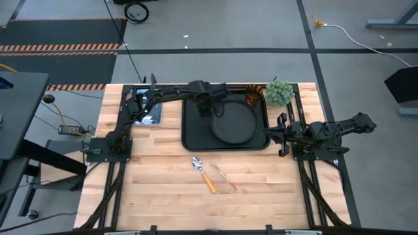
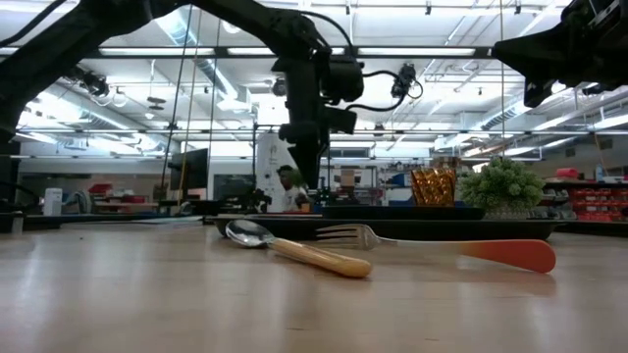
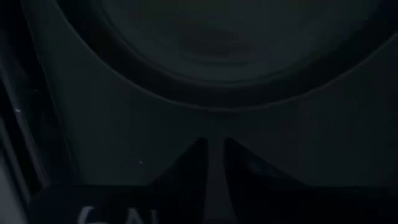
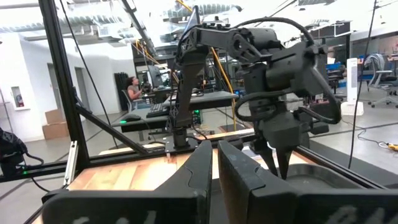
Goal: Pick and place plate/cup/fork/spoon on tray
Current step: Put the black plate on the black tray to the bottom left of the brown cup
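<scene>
The black tray [image 1: 189,140] lies at the middle far side of the table. The round black plate [image 1: 233,122] lies flat in it, and also shows in the left wrist view [image 3: 236,37]. The amber cup [image 1: 254,95] stands upright at the tray's far right corner. The spoon [image 1: 204,173] and the fork [image 1: 225,176] lie flat on the wood near the tray's near edge. My left gripper [image 1: 208,109] is shut, points down over the tray's left part beside the plate's rim, and hangs a little above it [image 2: 306,176]. My right gripper [image 1: 281,134] is shut, right of the tray.
A small green plant [image 1: 279,91] stands just right of the cup. A blue-white card [image 1: 151,114] lies left of the tray under my left arm. Bare wood spreads across the near half of the table around the spoon and the fork.
</scene>
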Available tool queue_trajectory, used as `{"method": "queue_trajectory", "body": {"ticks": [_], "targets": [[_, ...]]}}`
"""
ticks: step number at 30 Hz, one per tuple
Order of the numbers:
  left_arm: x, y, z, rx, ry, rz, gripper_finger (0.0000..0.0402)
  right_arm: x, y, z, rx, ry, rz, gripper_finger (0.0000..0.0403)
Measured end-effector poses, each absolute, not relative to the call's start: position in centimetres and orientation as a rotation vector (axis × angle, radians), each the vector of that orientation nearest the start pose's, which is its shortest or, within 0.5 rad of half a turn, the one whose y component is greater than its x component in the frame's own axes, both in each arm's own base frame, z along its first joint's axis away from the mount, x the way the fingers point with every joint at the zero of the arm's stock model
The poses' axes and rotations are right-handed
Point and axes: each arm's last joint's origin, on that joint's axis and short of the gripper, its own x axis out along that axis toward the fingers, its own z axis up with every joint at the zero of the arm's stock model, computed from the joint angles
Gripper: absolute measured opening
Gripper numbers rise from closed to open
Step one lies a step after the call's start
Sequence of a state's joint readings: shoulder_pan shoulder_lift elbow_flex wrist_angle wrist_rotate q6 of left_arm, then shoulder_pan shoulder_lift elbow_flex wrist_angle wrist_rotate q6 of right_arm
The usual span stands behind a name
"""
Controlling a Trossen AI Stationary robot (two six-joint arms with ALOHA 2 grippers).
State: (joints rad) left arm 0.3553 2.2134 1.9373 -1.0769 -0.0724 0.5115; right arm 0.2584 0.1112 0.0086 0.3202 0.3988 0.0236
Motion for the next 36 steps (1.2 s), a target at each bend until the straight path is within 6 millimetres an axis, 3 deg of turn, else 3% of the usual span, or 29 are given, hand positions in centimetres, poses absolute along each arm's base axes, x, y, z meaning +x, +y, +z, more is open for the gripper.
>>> {"method": "queue_trajectory", "body": {"ticks": [19, 36], "targets": [[43.6, 15.5, 16.0, 0.263, 1.504, 0.003, 0.0027, 9.9, 1.5, 18.8, 0.094, -0.208, -0.138, 0.0034], [45.8, 12.8, 16.3, 0.430, 1.392, -0.005, 0.0027, 9.9, 1.5, 18.8, 0.094, -0.208, -0.138, 0.0034]]}}
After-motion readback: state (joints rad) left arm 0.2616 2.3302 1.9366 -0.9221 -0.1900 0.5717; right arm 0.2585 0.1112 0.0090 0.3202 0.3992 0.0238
